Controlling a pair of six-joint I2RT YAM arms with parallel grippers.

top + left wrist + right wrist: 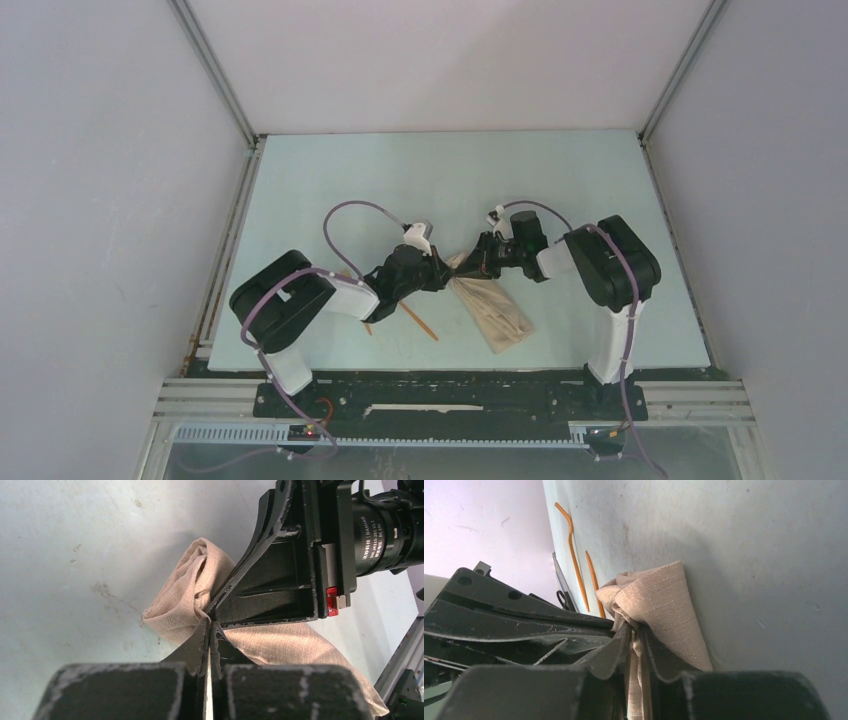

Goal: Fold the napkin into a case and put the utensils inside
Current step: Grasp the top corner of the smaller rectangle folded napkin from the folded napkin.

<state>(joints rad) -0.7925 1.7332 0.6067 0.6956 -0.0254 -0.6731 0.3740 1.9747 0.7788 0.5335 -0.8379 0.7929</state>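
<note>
My right gripper (636,627) pinches the napkin (664,605); left gripper (210,625) closed tight against it; motor (375,535) reads DAMIAO.

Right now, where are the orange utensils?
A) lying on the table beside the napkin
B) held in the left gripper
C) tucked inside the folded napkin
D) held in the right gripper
A: the utensils lie on the table beside the napkin, outside the cloth.
</note>
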